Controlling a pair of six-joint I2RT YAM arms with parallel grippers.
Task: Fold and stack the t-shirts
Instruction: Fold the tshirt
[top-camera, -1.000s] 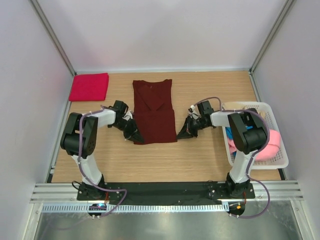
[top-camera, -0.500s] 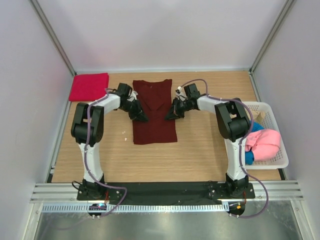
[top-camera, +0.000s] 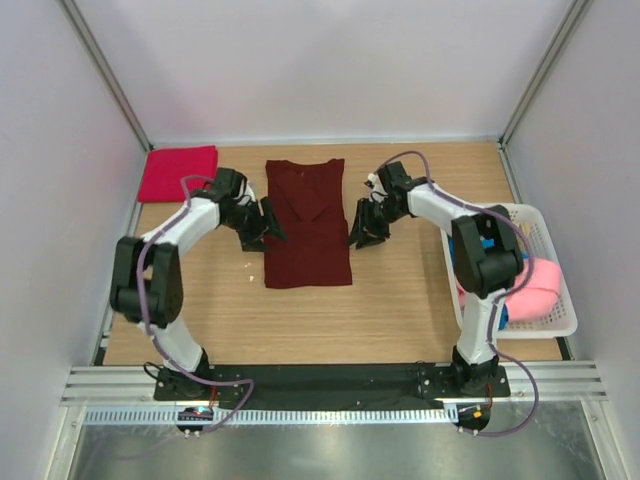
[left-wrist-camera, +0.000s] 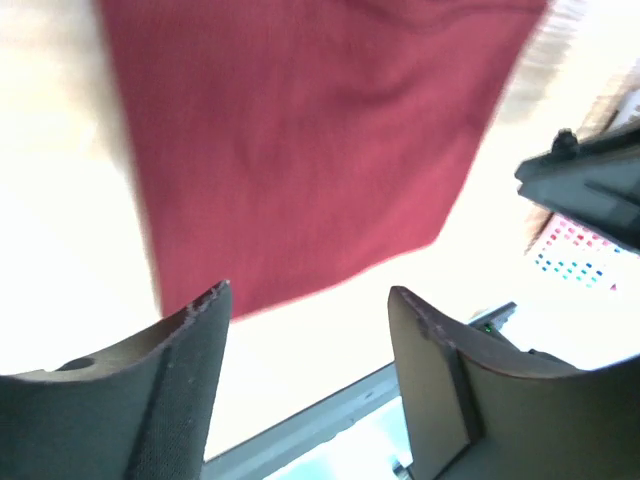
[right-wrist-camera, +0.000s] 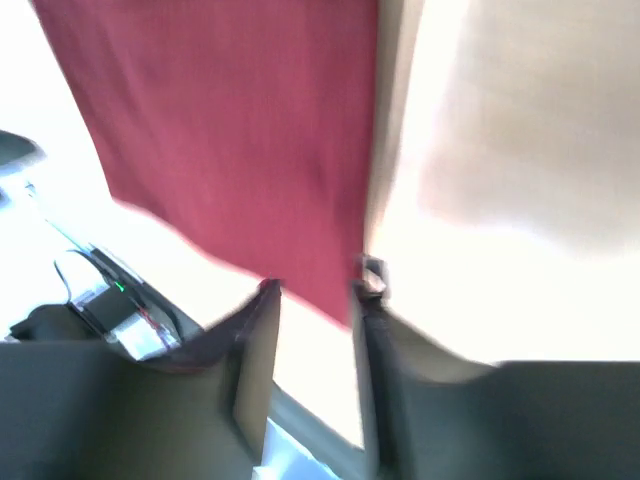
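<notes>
Flat at frame centre: maroon t-shirt (top-camera: 308, 240); left gripper (top-camera: 266, 222) at its left edge, jaws spread; right gripper (top-camera: 360, 232) at right edge, narrowly parted

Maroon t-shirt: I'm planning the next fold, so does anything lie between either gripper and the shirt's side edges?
Nothing visible does. The left gripper sits beside the maroon t-shirt at its left edge and the right gripper beside its right edge, with only bare wooden table between.

Relocated: I ran left hand (top-camera: 262, 222) and right hand (top-camera: 362, 228) from near corners of shirt (top-camera: 308, 240) up beside its mid-edges.
</notes>
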